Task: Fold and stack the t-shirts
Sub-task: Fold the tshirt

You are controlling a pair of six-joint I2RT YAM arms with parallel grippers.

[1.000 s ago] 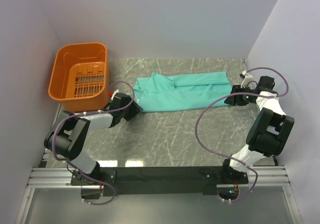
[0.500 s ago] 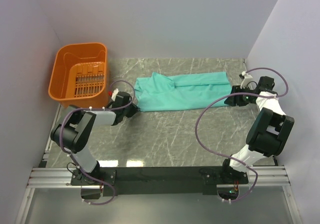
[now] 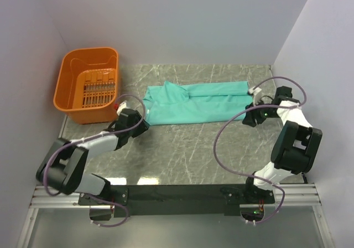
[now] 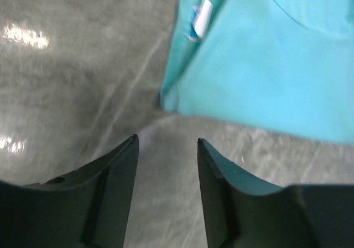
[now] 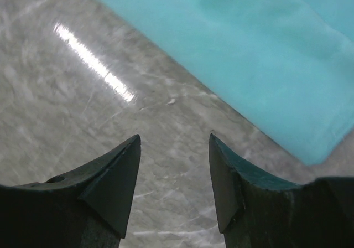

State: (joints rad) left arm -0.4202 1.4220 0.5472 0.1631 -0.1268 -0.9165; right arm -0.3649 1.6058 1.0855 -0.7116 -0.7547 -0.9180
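Room: pale walls [image 3: 182, 21] close the bench [image 3: 188, 148] on the left, far and right sides. Bench is grey marbled stone, glossy, with light streaks showing in both wrist views.

T-shirt [image 3: 199, 101]: teal, folded to a long band lying flat across the far-middle of the bench, long edges running left to right. Near half of the bench, between shirt and the arms' mounting rail [image 3: 177, 195], is open. A narrow bare strip lies between shirt and far wall.

Basket [image 3: 83, 114]: orange, far-left corner, close to the left wall, apart from the shirt's left end.

Left arm [image 3: 99, 143]: reaches low toward the shirt's near-left corner. Left jaws spread, nothing between them, over bare stone just short of that corner.

Right arm [image 3: 293, 143]: bent along the right wall, little room behind it. Right jaws spread, holding nothing, over bare stone; the shirt's near-right corner lies just ahead.

White label [image 4: 200, 18] at the shirt's left edge, not readable from the top view.
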